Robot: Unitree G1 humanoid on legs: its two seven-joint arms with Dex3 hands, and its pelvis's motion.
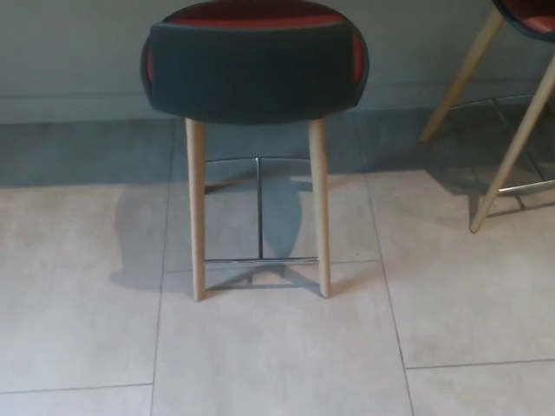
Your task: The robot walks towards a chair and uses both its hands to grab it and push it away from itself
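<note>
A tall chair (254, 68) stands straight ahead in the head view, its dark rounded back facing me with a red seat showing along the top. Two light wooden legs (196, 208) reach down to the tiled floor, joined by a chrome footrest bar (260, 259). Neither of my hands shows in the picture, and no arm is in view either.
A second chair (512, 104) of the same kind stands at the right edge, with slanted wooden legs and a chrome bar. A grey wall (69, 52) runs behind both chairs. Beige floor tiles (277, 355) lie between me and the chair.
</note>
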